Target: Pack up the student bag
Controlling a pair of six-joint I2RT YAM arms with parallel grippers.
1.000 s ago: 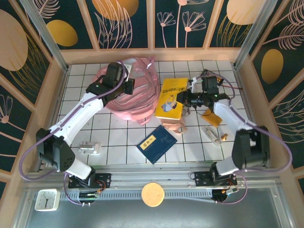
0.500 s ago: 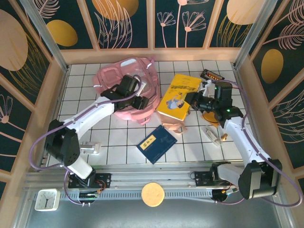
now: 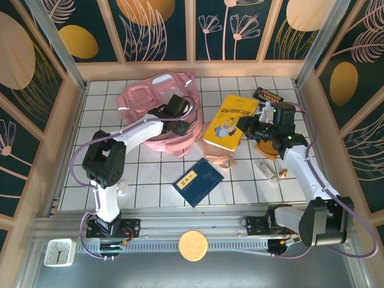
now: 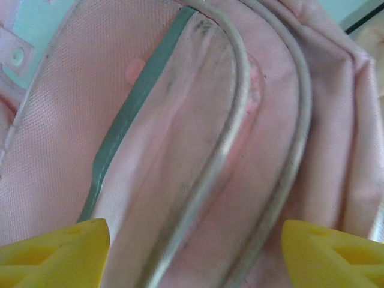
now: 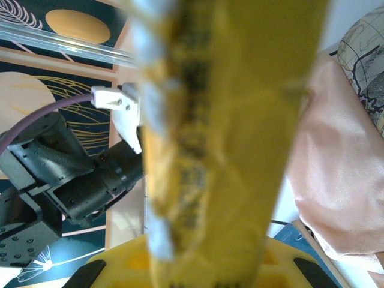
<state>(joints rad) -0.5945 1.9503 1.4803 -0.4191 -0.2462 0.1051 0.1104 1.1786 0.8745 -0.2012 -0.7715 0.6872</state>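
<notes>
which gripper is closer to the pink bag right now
Left. The left gripper hangs open right over the bag, with pink fabric just below it. The right gripper is off to the bag's right, shut on the yellow book.

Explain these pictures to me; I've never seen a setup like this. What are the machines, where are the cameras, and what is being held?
Two robot arms are bolted at the near edge of a white tiled table. One camera looks down from above; one sits on each wrist. The left hand is open over the pink student bag, whose fabric its wrist camera sees close up. The right hand grips a yellow book by its edge. A blue book and a beige pouch lie on the table.
</notes>
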